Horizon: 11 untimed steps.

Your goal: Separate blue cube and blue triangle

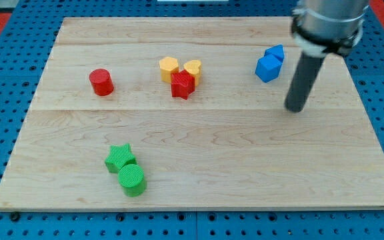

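Blue cube [267, 68] touching blue triangle [275, 53] behind it, my tip [296, 109] to their right.

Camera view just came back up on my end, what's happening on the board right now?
My tip sits on the wooden board, to the view's right of the two blue blocks and slightly below them, touching neither. The blue cube and the blue triangle are still pressed together near the view's top right, so they are not yet separated. The red, yellow and green blocks lie farther to the view's left, away from my tip.
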Motion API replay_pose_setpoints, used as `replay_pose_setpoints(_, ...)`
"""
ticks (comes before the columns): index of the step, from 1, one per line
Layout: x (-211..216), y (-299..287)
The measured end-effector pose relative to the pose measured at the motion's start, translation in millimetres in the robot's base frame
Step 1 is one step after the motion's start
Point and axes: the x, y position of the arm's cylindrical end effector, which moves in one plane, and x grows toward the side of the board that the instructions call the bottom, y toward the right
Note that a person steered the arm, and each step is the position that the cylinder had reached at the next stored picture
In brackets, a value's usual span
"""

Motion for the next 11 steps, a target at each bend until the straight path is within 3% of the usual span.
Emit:
replay_pose_setpoints(1,-83.2,3.7)
replay_pose_setpoints(2,-138.9,19.9)
replay_pose_setpoints(3,-146.4,-12.5)
replay_pose_setpoints(4,-89.5,-47.0)
replay_pose_setpoints(5,-71.4,-51.9)
replay_pose_setpoints(6,-65.5,-35.1)
replay_pose_setpoints(8,-42.2,-90.5)
replay_pose_setpoints(9,-40.9,-68.4)
replay_pose_setpoints(11,-29.5,-106.0)
